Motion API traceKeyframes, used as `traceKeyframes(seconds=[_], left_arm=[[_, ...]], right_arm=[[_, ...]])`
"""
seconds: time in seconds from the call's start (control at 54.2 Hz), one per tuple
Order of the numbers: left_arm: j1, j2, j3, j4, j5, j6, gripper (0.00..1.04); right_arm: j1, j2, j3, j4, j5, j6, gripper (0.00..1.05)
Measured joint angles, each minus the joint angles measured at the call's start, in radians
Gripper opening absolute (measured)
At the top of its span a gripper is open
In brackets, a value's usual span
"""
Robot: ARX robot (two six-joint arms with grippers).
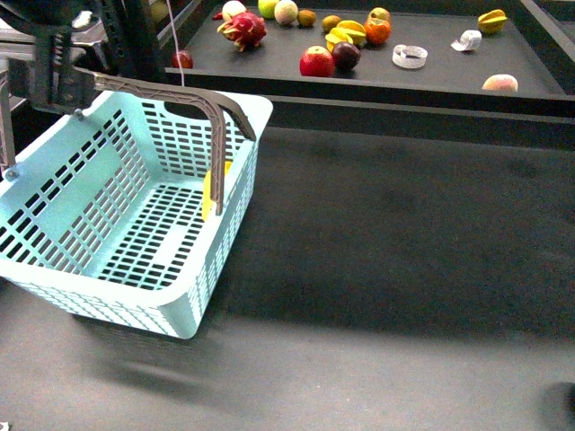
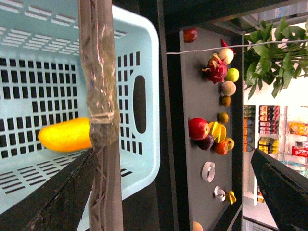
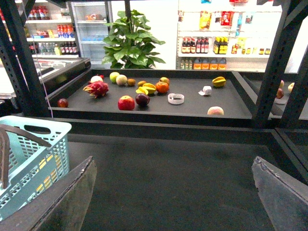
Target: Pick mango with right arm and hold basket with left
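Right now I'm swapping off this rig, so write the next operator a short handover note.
Left gripper: jaws either side of the basket handle; whether they are clamped, I cannot tell.
Right gripper: open and empty, over the dark counter.
Basket: at the counter's left.
Mango: already lying inside the basket, against its wall.
Done, it seems: mango in, basket attended by the left arm.
Left: confirm the left grip. Other fruit sits on the rear shelf.
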Motion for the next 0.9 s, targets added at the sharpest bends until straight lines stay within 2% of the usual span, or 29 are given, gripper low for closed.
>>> traceKeyframes(seconds=[0.535, 0.646, 0.867, 0.885, 0.904], left_arm=[[0.139, -0.591, -0.480, 0.120, -0.027, 0.356, 0.97], [0.139, -0.649, -0.542, 0.154, -0.033, 0.398, 0.97], [0.140, -0.665, -0.552, 0.125, -0.030, 0.444, 0.97], [0.142, -0.665, -0.554, 0.127, -0.023, 0.455, 0.97], [0.161, -0.665, -0.577, 0.188, 0.070, 0.516, 0.93]], right_arm=[[0.000, 0.000, 0.000, 0.000, 0.000, 0.000, 0.96], [0.000, 0.000, 0.000, 0.000, 0.000, 0.000, 0.96], [0.000, 0.000, 0.000, 0.000, 0.000, 0.000, 0.96], [0.000, 0.000, 0.000, 0.000, 0.000, 0.000, 0.96], [0.000, 0.000, 0.000, 0.000, 0.000, 0.000, 0.96]])
